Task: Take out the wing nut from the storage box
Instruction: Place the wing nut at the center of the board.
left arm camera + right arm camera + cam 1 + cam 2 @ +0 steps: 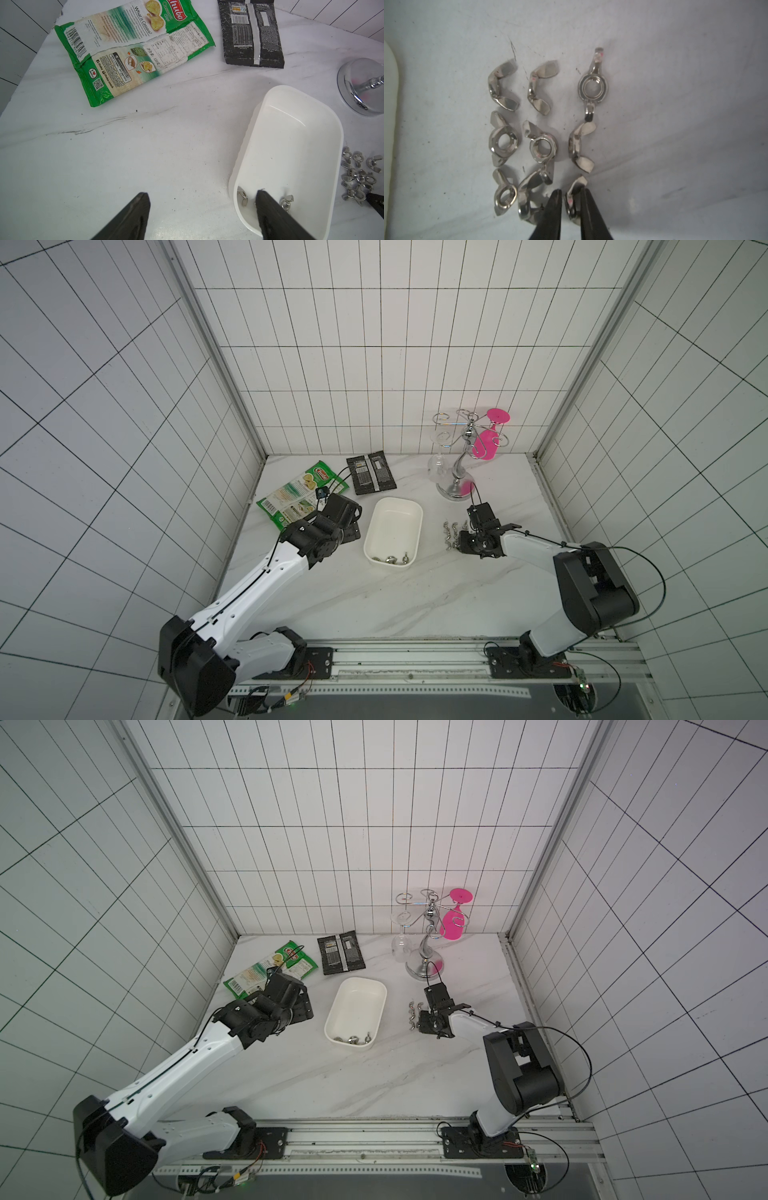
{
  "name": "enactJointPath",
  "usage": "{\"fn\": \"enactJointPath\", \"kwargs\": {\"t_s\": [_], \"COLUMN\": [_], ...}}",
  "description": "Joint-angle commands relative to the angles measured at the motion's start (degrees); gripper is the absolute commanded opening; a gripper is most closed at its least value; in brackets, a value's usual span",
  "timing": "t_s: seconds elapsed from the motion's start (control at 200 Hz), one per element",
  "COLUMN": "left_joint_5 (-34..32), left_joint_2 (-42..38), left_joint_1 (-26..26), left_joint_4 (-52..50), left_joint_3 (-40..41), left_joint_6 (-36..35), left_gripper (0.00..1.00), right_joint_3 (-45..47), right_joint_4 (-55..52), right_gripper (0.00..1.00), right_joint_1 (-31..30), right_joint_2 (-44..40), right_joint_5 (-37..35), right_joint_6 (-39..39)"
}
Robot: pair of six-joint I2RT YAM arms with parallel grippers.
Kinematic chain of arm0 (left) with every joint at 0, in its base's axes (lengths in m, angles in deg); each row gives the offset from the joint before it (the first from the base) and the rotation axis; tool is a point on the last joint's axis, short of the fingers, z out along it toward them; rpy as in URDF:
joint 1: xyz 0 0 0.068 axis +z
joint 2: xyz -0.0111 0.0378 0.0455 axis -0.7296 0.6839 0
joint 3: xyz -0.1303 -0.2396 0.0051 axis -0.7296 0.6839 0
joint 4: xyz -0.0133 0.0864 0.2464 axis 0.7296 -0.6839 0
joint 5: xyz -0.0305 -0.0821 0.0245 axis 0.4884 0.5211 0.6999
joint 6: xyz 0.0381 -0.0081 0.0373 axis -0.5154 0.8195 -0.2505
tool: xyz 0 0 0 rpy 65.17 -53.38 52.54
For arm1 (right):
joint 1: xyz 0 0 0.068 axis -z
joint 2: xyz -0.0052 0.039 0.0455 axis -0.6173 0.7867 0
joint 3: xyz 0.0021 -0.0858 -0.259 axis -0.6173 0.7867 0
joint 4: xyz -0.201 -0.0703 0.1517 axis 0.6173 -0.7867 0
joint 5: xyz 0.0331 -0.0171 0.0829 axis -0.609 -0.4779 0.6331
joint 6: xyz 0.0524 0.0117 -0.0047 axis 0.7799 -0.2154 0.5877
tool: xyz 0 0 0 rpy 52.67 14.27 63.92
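small, stiff, probably slippery wing nuts (390, 559) lie at the near end of the box (395, 522), best pinched across the wings; right claw (571, 190) narrowly parted around a nut (572, 201) on the counter (675, 104), left claw (201, 193) wide, empty.

Right wrist view: soft focus throughout. The shallow white plastic storage box (389, 104) shows only as a sliver at the frame edge. A small silver metal wing nut (570, 204) sits between the black fingers of the right gripper (571, 189). One side of it is hidden behind a finger, so contact there is unreadable.

Left wrist view: a third nut in the box (254, 205) is mostly hidden behind a finger of the left gripper (201, 193). The round chrome stand base (361, 87) and the black foil packet (251, 35) are cut by frame edges.

Both top views: boxed nuts (390, 559) (353, 1039) too small to count.
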Motion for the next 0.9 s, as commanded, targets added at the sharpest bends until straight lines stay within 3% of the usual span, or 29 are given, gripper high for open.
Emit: {"fn": "enactJointPath", "kwargs": {"t_s": [0.0,0.27,0.47,0.9], "left_joint_5": [-1.18,-1.1,-0.92,-2.47], "left_joint_2": [-1.07,-0.78,-0.39,-2.84], "left_joint_1": [-0.31,-0.31,-0.29,-0.31], "left_joint_4": [0.02,0.11,0.18,-0.49], "left_joint_3": [-0.53,-0.13,0.19,1.21], "left_joint_6": [-0.37,0.05,0.67,0.39], "left_gripper": [0.84,0.84,0.84,0.84], "right_joint_3": [-0.44,-5.0,-7.28,-17.68], "right_joint_4": [-1.49,-7.17,-3.26,-1.0], "right_gripper": [0.23,0.35,0.51,0.56], "right_joint_1": [0.57,-1.54,-6.57,-15.68], "right_joint_2": [-2.03,-9.43,-11.02,5.13], "right_joint_5": [-0.77,-1.48,2.05,2.87], "right_joint_6": [0.3,0.5,8.66,10.72]}}
